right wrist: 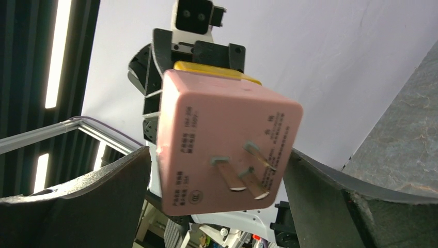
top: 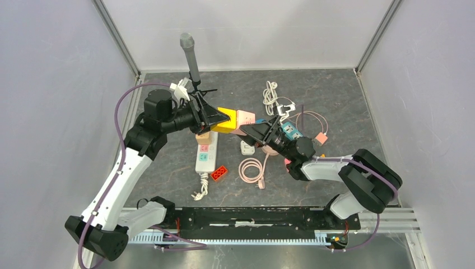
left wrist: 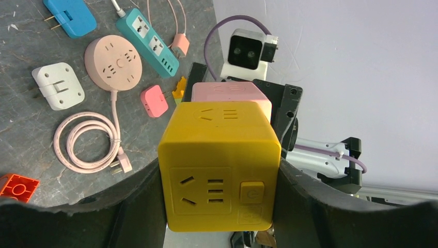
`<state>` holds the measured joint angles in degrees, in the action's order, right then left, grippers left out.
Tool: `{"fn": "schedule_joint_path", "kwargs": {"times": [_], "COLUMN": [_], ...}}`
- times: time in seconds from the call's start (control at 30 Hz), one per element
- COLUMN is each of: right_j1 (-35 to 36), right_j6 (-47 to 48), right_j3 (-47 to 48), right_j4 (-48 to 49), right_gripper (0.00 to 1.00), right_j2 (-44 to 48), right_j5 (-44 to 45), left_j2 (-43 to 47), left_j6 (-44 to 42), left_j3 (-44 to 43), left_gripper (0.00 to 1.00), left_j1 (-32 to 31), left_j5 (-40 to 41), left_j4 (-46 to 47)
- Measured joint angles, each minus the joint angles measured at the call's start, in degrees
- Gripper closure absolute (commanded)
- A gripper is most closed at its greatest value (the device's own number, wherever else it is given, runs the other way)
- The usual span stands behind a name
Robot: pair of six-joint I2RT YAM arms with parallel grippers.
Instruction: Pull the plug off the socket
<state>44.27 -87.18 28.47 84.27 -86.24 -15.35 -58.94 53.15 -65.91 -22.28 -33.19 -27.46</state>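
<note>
Dark grey, stone-patterned desk (top: 347, 112), boxed in by plain white walls. At the near edge, a black rail (top: 252, 216) with the 2 arm bases. Just beyond, left of centre: a red brick (top: 219, 173) flat on the desk, beside a white power strip (top: 205, 157) laid near-to-far, cord bunched at its near end. To the right of these, a pink cable (top: 253, 169) coiled in a loop and a small white adapter (top: 247, 147).

At mid-depth, lifted clear of the desk: a yellow cube socket (left wrist: 219, 150), pinched on 2 opposite side faces by the left tool (left wrist: 220, 170), fingers (left wrist: 139, 206) flat against it. On the face towards that wrist camera, 1 outlet group and a square button. Pressed against its opposite face, no gap showing, a pink cube plug (right wrist: 227, 129), between the open fingers of the right tool (right wrist: 218, 152) on the other side, with 3 bare prongs pointing back at the right wrist camera. Actual join between the 2 cubes hidden.

On the desk beneath and beyond the right tool: a round pink socket (left wrist: 113, 64), a small pink adapter (left wrist: 154, 101), a teal power strip (left wrist: 147, 41) and a blue adapter (left wrist: 69, 15). Farthest back, a loose white cable (top: 270, 95) and, towards the far left, a grey microphone (top: 190, 56) upright on a black stand.
</note>
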Motion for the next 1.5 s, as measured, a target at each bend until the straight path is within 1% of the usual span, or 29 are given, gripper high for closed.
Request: {"fn": "schedule_joint_path", "kwargs": {"times": [0.33, 0.4, 0.47, 0.53, 0.67, 0.73, 0.93, 1.2, 1.5], "right_j1": [-0.2, -0.3, -0.4, -0.5, -0.5, -0.5, -0.5, -0.1, -0.2], "right_j6": [2.6, 2.6, 2.4, 2.0, 0.6, 0.3, 2.7, 5.0, 1.2], "right_j3": [-0.5, -0.5, -0.3, 0.2, 0.6, 0.6, -0.2, -2.6, -3.7], "right_j4": [-0.1, -0.1, -0.1, -0.1, -0.1, 0.0, -0.1, -0.2, 0.0], "right_gripper": [0.02, 0.06, 0.15, 0.30, 0.63, 0.75, 1.00, 1.00, 1.00], "right_j2": [3.7, 3.7, 3.6, 3.2, 2.7, 2.7, 3.8, 6.1, 4.5], "right_j5": [0.3, 0.3, 0.1, 0.1, 0.2, 0.1, 0.5, 1.9, 3.7], "left_j2": [0.6, 0.7, 0.7, 0.8, 1.5, 1.8, 1.9, 2.1, 2.6], "left_j6": [0.3, 0.4, 0.5, 0.5, 0.4, 0.1, -1.4, -2.6, 0.3], "left_j3": [0.5, 0.7, 0.8, 0.9, 1.1, 1.2, 1.2, 1.7, 4.8], "left_gripper": [0.73, 0.73, 0.73, 0.73, 0.73, 0.73, 0.74, 0.77, 0.77], "left_j1": [2.3, 2.5, 2.6, 2.7, 2.7, 2.8, 2.8, 2.2, 2.6], "left_j5": [-4.2, -4.7, -5.1, -6.0, -6.7, -6.7, -6.6, -7.3, -6.7], "left_j4": [1.4, 1.5, 1.7, 2.3, 2.6, 2.6, 2.3, 2.7, 4.8]}}
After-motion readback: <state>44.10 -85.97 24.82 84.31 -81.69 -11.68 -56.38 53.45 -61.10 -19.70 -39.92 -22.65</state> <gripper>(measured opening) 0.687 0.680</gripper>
